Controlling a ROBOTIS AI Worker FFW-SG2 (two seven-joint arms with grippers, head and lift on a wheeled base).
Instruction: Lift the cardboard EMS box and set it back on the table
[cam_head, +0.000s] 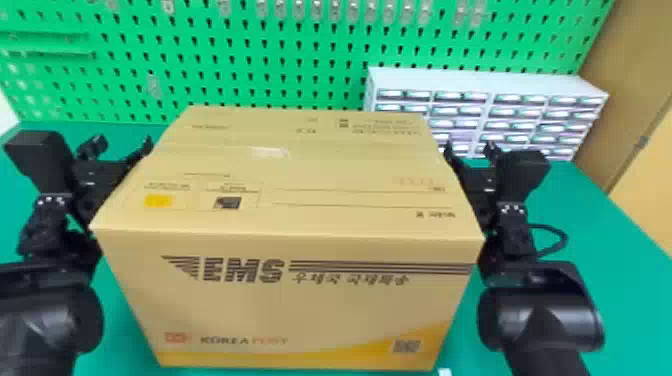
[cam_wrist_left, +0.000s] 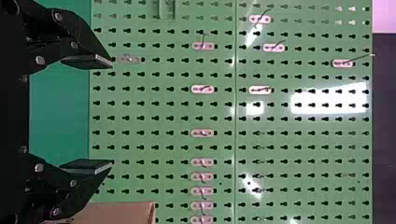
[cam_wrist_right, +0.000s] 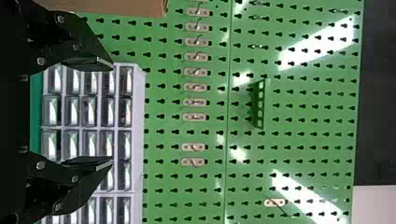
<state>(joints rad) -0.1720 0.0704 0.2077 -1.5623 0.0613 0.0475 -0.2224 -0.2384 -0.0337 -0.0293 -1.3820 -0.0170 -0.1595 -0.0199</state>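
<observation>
The cardboard EMS box (cam_head: 290, 300) stands upright between the two arms, its printed front towards me. At its left side is my left gripper (cam_head: 121, 145), and my right gripper (cam_head: 469, 150) is at its right side; both have their inner parts close against the box walls. Whether the box's underside touches the table is hidden. In the left wrist view, the left gripper (cam_wrist_left: 112, 114) is open with nothing between its fingers, beside a box edge (cam_wrist_left: 121, 212). The right gripper (cam_wrist_right: 112, 113) is likewise open and empty in the right wrist view, with the box (cam_wrist_right: 126, 6) alongside.
The green table (cam_head: 620, 300) extends around the box. Behind it rises a green pegboard (cam_head: 240, 65) with hooks. A white cabinet of small drawers (cam_head: 490, 82) stands at the back right, beyond the right gripper. A black cable (cam_head: 562, 237) loops out beside the right arm.
</observation>
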